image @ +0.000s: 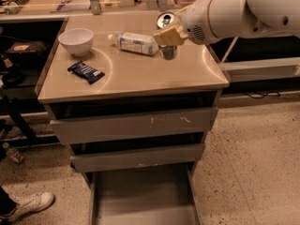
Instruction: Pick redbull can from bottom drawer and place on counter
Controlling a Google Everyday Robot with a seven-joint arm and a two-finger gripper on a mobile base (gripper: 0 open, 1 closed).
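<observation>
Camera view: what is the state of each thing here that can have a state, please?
tool: shut on the redbull can, over the back right part of the counter.
redbull can: gripped, roughly upright, top showing.
bottom drawer: pulled open.
two upper drawers: pushed in, or nearly so.
plastic bottle: lying on its side on the counter.
bowl: upright.
snack packet: lying flat.
</observation>
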